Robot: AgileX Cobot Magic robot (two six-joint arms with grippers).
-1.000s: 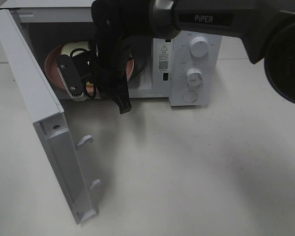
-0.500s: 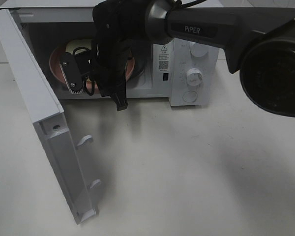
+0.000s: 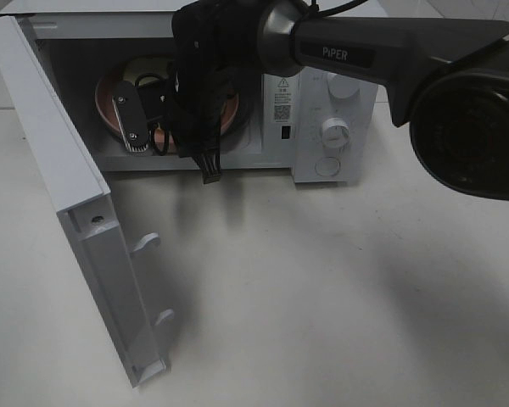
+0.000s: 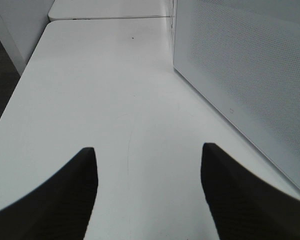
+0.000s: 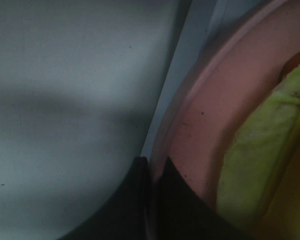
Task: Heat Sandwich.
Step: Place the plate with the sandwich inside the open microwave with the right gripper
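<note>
Sandwich (image 5: 255, 165) lies on the pink plate (image 5: 200, 120) inside the open microwave (image 3: 335, 93). The arm hides most of it, so which way its long axis runs cannot be told; up close only its yellow-green layer shows. The right gripper (image 5: 151, 172) is pinched tight on the plate's rim. The left gripper (image 4: 149, 150) hangs with jaws apart, holding nothing, over the white table (image 4: 100, 75) beside a perforated white panel (image 4: 250, 75).

I am working at what looks like a robotics lab bench. A bare white table (image 3: 322, 297) holds a small white microwave (image 3: 354, 140) at twelve o'clock, its door (image 3: 55, 161) open toward nine. A black robot arm (image 3: 382, 51) reaches in from two o'clock.
</note>
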